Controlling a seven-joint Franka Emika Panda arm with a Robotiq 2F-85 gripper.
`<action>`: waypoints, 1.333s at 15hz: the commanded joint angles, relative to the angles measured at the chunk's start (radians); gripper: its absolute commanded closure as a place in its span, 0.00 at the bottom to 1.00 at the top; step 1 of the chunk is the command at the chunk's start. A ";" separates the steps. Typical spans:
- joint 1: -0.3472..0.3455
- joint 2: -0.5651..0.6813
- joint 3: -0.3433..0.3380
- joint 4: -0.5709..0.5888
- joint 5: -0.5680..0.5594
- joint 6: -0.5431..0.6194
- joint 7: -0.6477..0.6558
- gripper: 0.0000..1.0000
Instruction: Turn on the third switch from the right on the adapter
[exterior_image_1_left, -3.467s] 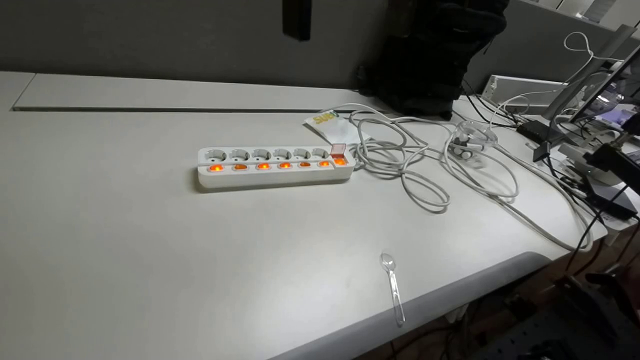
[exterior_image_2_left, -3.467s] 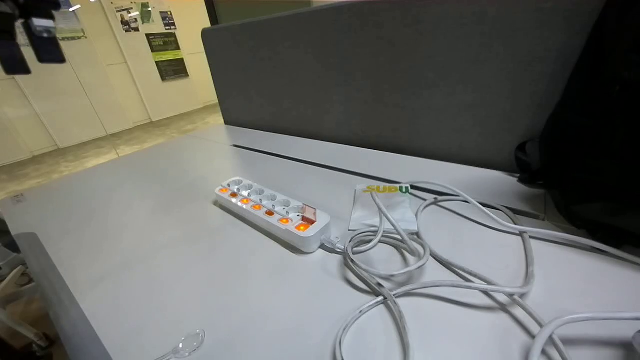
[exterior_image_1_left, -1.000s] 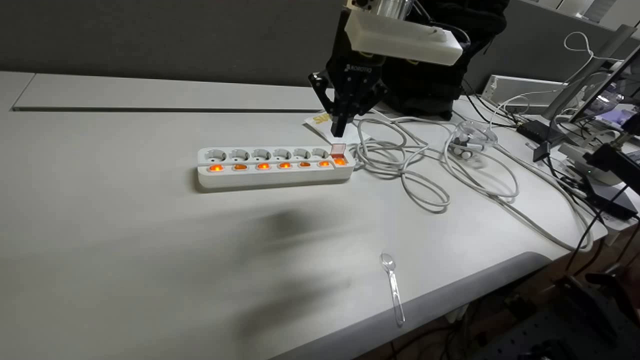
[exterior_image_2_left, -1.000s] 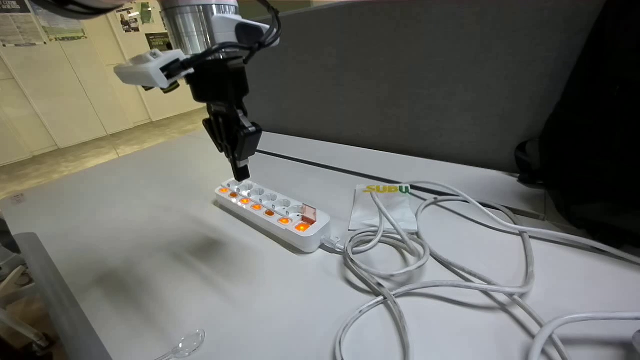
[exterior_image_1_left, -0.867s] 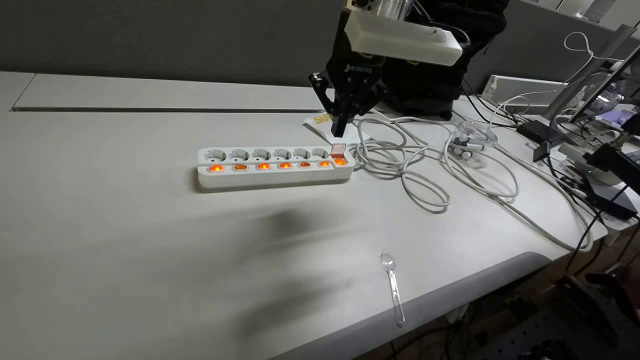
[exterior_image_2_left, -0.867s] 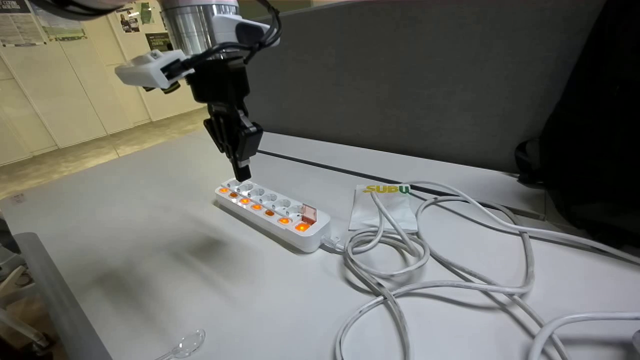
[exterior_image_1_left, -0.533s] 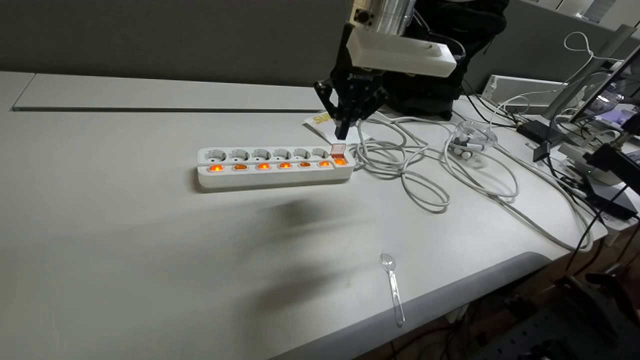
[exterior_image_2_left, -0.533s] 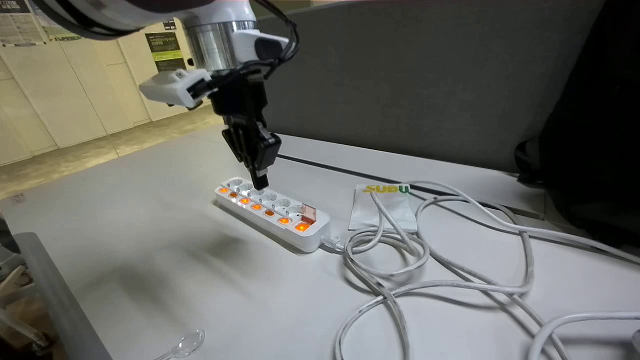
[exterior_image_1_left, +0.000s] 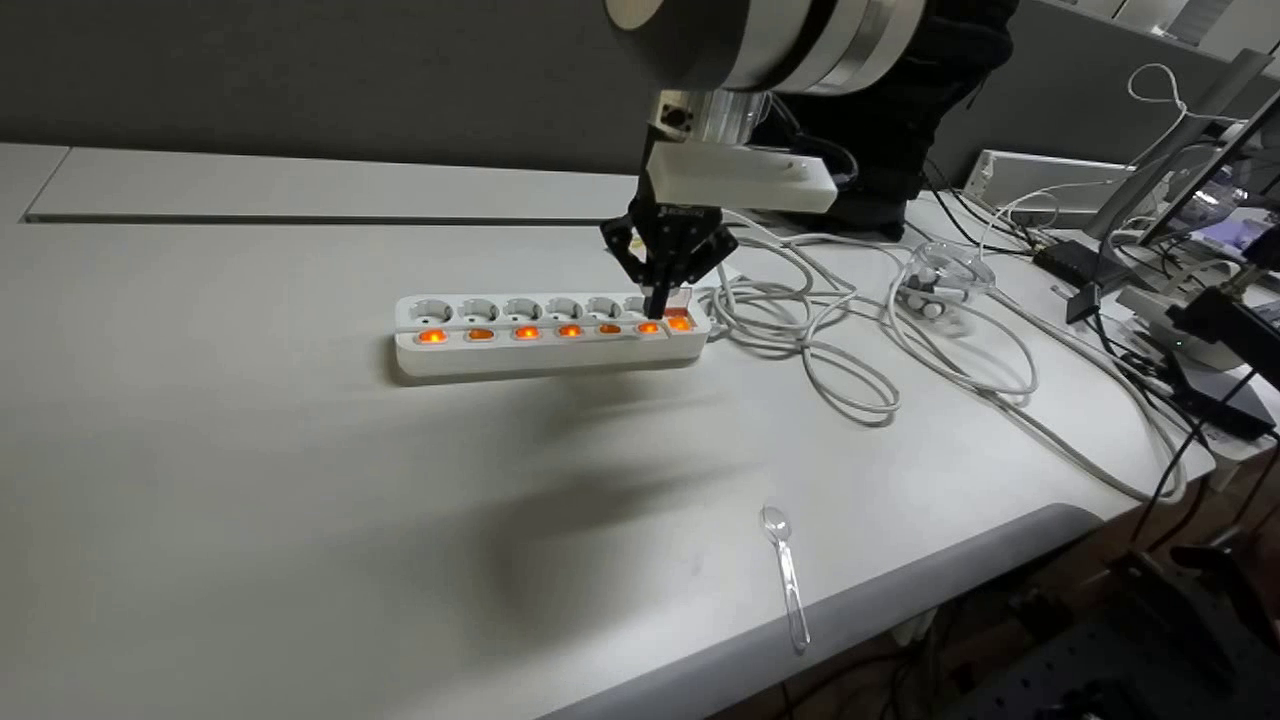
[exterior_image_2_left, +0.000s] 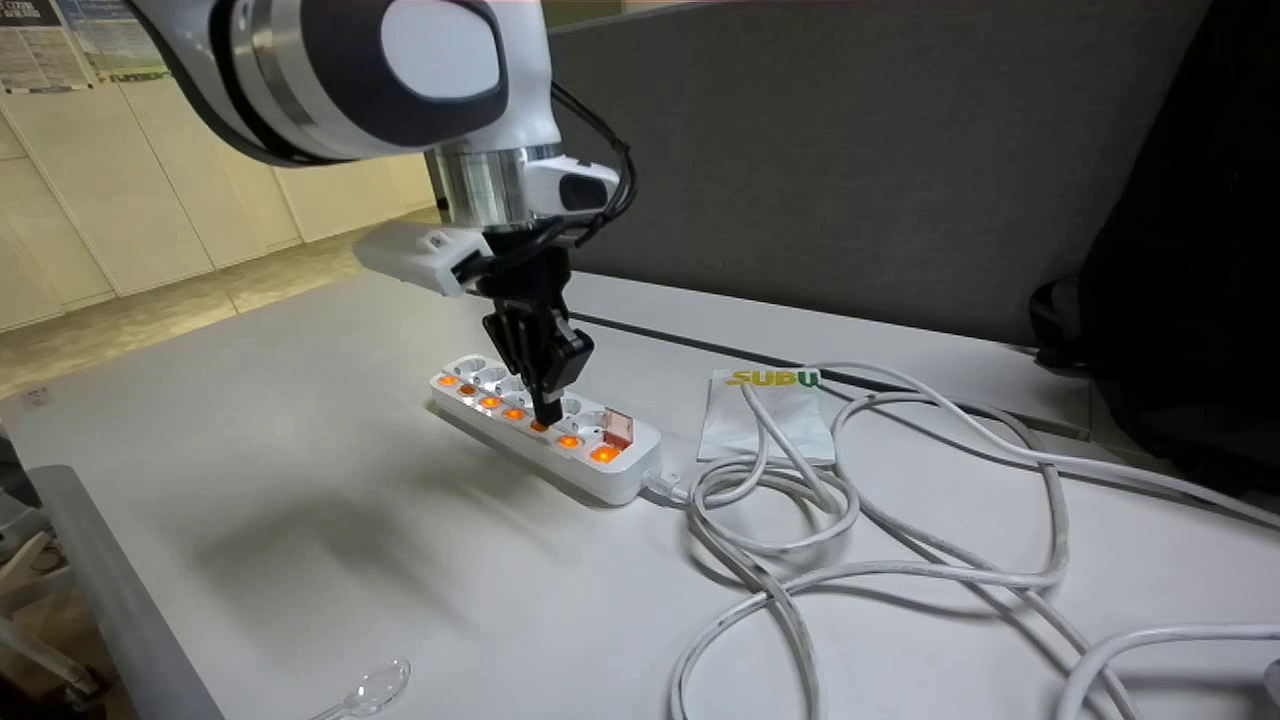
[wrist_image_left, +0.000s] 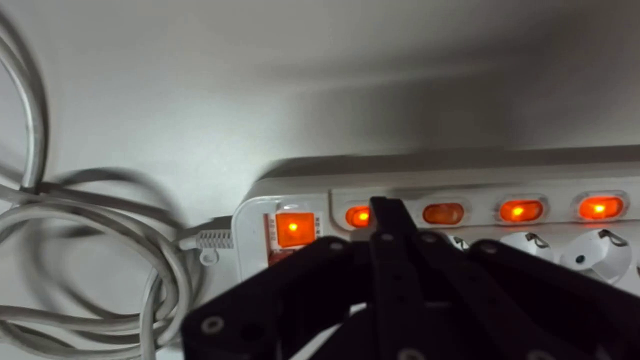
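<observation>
the adapter (exterior_image_1_left: 530, 358), a long white bar, lies flat on the pale table (exterior_image_1_left: 250, 480). six round sockets (exterior_image_1_left: 478, 311) run alongside a row of seven orange switches (exterior_image_1_left: 526, 333). the third switch from the right (exterior_image_1_left: 609, 329) is a dull, unlit oval between glowing neighbours. the second from the left (exterior_image_1_left: 480, 334) is unlit too; the other five shine.

Open table (exterior_image_1_left: 230, 470) flanks the adapter (exterior_image_1_left: 548, 353) (coiled cable (wrist_image_left: 148, 330) crowds one end).

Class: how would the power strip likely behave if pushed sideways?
The power strip is long and low, so it would probably slide, not tip. Its straight, hard-looking casing seems unlikely to bend. The attached, looped cable may drag.
</observation>
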 joint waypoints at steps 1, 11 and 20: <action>0.034 0.059 -0.006 0.055 0.009 -0.005 0.006 1.00; 0.065 0.103 0.006 0.091 0.013 0.045 -0.027 1.00; 0.067 0.122 0.006 0.095 0.020 0.050 -0.031 1.00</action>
